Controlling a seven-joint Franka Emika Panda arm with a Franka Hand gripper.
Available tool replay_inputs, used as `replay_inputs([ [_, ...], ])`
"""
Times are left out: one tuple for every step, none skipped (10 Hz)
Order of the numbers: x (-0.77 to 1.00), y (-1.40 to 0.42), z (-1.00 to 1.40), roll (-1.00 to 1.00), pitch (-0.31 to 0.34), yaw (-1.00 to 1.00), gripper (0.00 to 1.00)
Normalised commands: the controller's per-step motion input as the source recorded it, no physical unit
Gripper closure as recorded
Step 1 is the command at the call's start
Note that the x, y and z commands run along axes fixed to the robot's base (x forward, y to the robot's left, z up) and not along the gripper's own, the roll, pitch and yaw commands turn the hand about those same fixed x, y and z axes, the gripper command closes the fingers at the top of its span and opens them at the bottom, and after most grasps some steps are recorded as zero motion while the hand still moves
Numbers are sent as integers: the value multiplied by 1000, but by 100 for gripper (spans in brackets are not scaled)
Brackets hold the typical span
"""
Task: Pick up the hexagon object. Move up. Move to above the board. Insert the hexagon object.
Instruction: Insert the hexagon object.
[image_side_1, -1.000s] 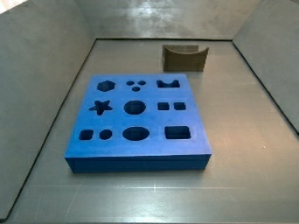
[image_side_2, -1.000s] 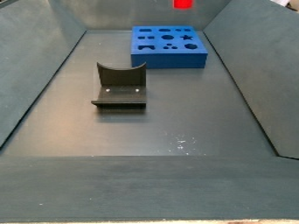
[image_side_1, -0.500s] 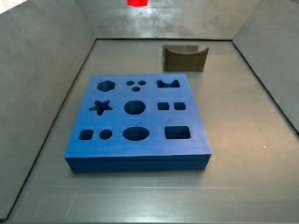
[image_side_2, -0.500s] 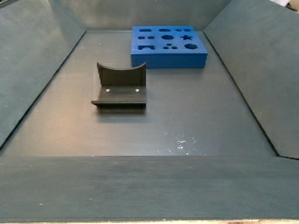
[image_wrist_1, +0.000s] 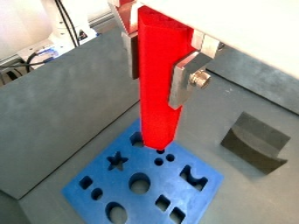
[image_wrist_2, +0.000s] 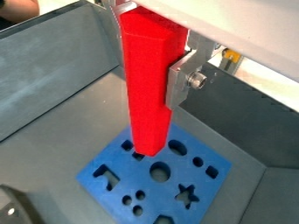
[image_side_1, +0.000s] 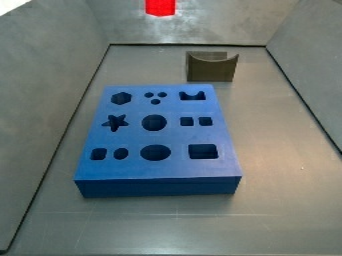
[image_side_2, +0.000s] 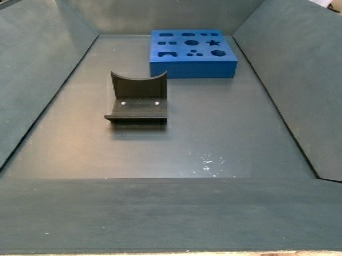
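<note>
- 1 hexagon object (image_wrist_1: 159, 83) — bright red, long and slim, hanging upright well above the board (image_wrist_1: 146, 179). Both wrist views show it clearly (image_wrist_2: 151, 83); in a side view only its bottom tip pokes in at the upper edge (image_side_1: 159, 7).
- 1 gripper (image_wrist_1: 162, 57), clamped onto the red piece near its upper end. A silver finger plate (image_wrist_1: 184, 77) presses flat against 1 side in both wrist views (image_wrist_2: 180, 77); the opposite finger is mostly hidden behind the rod. The gripper itself sits up out of both side views.
- 1 board, flat and blue, lying on the worktop (image_side_1: 287, 150). Both side views show it (image_side_1: 156, 137) (image_side_2: 194, 53).
- Counting its cut-outs in a side view I get 13: 1 hexagon hole (image_side_1: 122, 98), 1 star (image_side_1: 115, 123), a cluster of 3 tiny circles, 1 notched shape, 1 mid circle, 2 little squares in a pair, then a bottom row with a rounded slot, 1 small circle, 1 oval and 1 bigger rectangle.
- In one wrist view the rod's lower end appears near the hexagon hole, in the other over the paired squares, but it's clearly up in the air, not touching.
- 1 fixture (image_side_2: 136, 98) — dark bracket with a curved notch on a base plate, standing on the floor well apart from the board. Also seen in the far corner in a side view (image_side_1: 211, 66) and in both wrist views (image_wrist_1: 260, 140) (image_wrist_2: 12, 208).
- Surface: dull grey metal worktop with sloped grey walls all round, like a tray or bin; a few small pale scuffs near the front (image_side_2: 207, 163).
- Room: beyond the walls, some cables and pale equipment show in a wrist view (image_wrist_1: 41, 39), too blurry to make out.
</note>
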Motion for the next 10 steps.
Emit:
replay_inputs([
  [0,51,0,-1,0,0,100],
  [0,0,-194,0,-23,51,100],
  [-186,774,-909,-109,-100,411,100],
  [-323,717,-891,-64,-143,434,100],
  [-391,691,-903,-23,-163,420,100],
  [-466,614,-974,-57,-109,320,100],
  [-66,57,-371,-174,-249,234,100],
  [0,29,0,0,0,0,100],
  [-431,91,-577,0,-91,0,100],
  [-1000,320,-769,0,-234,-14,100],
])
